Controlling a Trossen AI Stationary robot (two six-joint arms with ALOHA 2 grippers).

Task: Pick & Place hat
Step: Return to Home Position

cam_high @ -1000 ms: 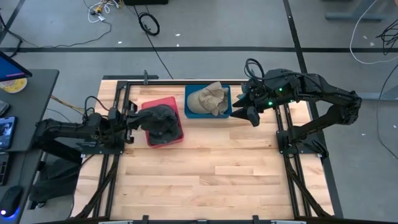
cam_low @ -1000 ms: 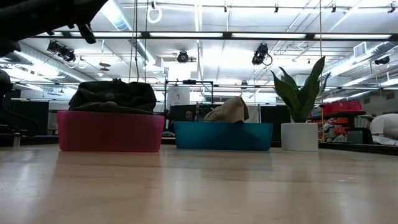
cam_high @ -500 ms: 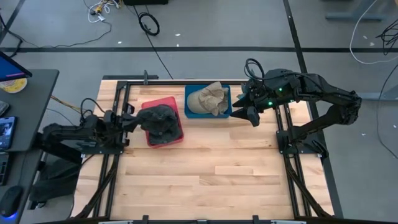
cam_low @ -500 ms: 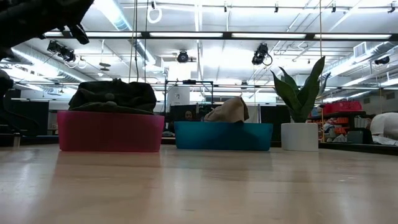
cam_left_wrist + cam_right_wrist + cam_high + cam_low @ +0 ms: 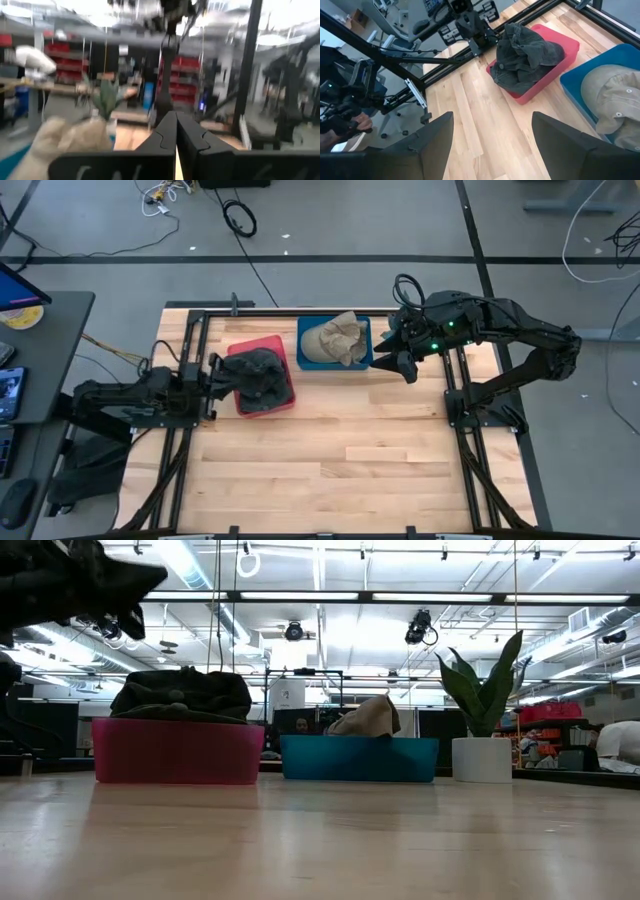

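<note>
A dark grey hat [image 5: 262, 375] [image 5: 530, 55] lies bunched in a red bin [image 5: 262, 340] [image 5: 178, 752] at the table's far left. Beside it, a tan hat [image 5: 336, 338] [image 5: 615, 95] rests in a blue bin [image 5: 300, 340] [image 5: 360, 758]. My left gripper [image 5: 213, 375] [image 5: 175, 135] is shut and empty, just off the red bin's left side and about level. My right gripper [image 5: 398, 360] [image 5: 492, 150] hangs open and empty, high over the table, right of the blue bin and slanting down.
A potted plant [image 5: 482, 730] stands on the table, just right of the blue bin. Black frame rails [image 5: 190, 440] [image 5: 455, 410] run along both sides. A desk [image 5: 40, 350] stands left of the table. The table's near half [image 5: 330, 460] is bare wood.
My left gripper has sunk beside the red bin and tipped a little, and it stays shut. Both hats lie as before.
</note>
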